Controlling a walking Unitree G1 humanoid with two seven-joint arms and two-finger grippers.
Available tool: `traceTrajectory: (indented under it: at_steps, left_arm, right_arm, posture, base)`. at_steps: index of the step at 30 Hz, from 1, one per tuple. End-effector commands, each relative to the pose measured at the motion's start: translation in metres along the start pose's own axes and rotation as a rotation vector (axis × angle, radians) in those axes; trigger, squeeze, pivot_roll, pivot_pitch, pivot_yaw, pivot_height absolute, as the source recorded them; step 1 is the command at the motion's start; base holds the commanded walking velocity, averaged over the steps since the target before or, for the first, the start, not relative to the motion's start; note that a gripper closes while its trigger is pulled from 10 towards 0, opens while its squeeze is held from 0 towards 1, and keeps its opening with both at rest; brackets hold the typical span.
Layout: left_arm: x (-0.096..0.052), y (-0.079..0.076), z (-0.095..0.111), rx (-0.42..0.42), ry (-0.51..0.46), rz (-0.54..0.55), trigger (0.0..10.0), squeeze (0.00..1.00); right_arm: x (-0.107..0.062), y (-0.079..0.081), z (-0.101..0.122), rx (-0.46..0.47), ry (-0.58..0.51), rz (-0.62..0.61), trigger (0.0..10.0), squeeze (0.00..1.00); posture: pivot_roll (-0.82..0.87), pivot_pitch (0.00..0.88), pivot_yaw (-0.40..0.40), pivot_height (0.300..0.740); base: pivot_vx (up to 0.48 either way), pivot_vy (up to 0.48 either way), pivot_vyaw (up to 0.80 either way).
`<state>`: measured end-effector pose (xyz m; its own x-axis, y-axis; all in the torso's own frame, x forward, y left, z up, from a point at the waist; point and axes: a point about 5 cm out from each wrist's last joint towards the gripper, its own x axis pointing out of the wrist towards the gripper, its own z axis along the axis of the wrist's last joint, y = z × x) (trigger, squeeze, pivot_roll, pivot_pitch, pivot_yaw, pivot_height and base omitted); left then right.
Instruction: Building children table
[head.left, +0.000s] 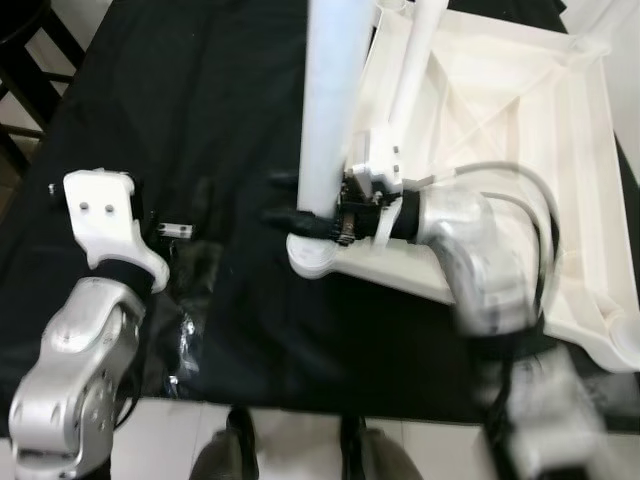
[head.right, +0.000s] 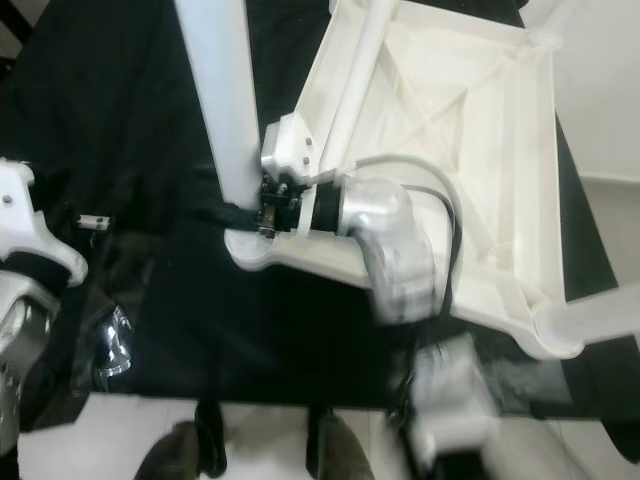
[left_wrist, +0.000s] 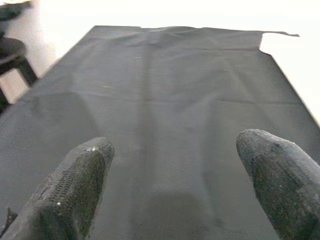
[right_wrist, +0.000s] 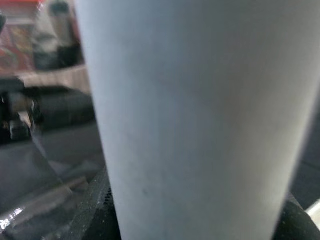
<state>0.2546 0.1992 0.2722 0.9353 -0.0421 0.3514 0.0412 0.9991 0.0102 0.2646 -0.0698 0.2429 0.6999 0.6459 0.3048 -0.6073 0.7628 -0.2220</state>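
Upturned white table top (head.left: 520, 120) on black cloth (head.left: 200, 150), right gripper (head.left: 305, 222) clasping upright white leg (head.left: 330, 100) at its near-left corner, left gripper (left_wrist: 172, 185) spread above cloth.

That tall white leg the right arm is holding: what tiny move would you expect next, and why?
Probably a small twist or press to seat it. The right gripper is shut on the white leg, which stands upright in the corner socket of the upturned tabletop. The left gripper hangs open over the black cloth.
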Motion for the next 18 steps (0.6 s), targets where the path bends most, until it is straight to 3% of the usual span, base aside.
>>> traceTrajectory:
  at_steps: [1, 4, 5, 7, 10, 15, 18]
  left_arm:
    - [-0.002, 0.001, -0.002, 0.009, 0.008, -0.008, 10.0, 0.00]
    - [0.000, 0.000, -0.002, 0.009, 0.006, -0.019, 10.0, 0.00]
    - [0.003, 0.000, -0.001, 0.011, 0.000, -0.028, 10.0, 0.00]
    - [0.005, 0.000, 0.000, 0.013, -0.006, -0.032, 10.0, 0.00]
    - [0.012, 0.004, 0.008, 0.025, -0.043, -0.043, 10.0, 0.00]
    - [0.016, 0.006, 0.015, 0.029, -0.068, -0.072, 10.0, 0.00]
    - [0.021, 0.004, 0.026, 0.021, -0.111, -0.156, 10.0, 0.00]
  right_arm:
    - [-0.034, -0.003, -0.070, 0.094, 0.397, -0.196, 10.0, 0.00]
    - [-0.023, 0.003, -0.071, 0.075, 0.365, -0.201, 10.0, 0.00]
    - [-0.009, 0.006, -0.072, 0.083, 0.327, -0.206, 10.0, 0.00]
    - [0.001, 0.007, -0.072, 0.087, 0.305, -0.217, 10.0, 0.00]
    - [0.011, 0.001, -0.070, 0.107, 0.292, -0.272, 10.0, 0.00]
    - [0.010, 0.002, -0.064, 0.102, 0.294, -0.324, 10.0, 0.00]
    - [0.010, 0.004, -0.064, 0.096, 0.300, -0.364, 10.0, 0.00]
  posture:
    - [-0.02, 0.451, -0.042, 0.740]
    - [-0.01, 0.427, -0.016, 0.740]
    - [0.00, 0.414, -0.007, 0.740]
    - [0.00, 0.410, -0.006, 0.740]
    - [0.02, 0.389, 0.004, 0.740]
    - [0.02, 0.371, 0.015, 0.740]
    - [0.03, 0.346, 0.028, 0.740]
  base:
    - [0.000, 0.000, 0.00]
    - [0.000, 0.000, 0.00]
    - [0.000, 0.000, 0.00]
    - [0.000, 0.000, 0.00]
    - [0.000, 0.000, 0.00]
    - [0.000, 0.000, 0.00]
    - [0.000, 0.000, 0.00]
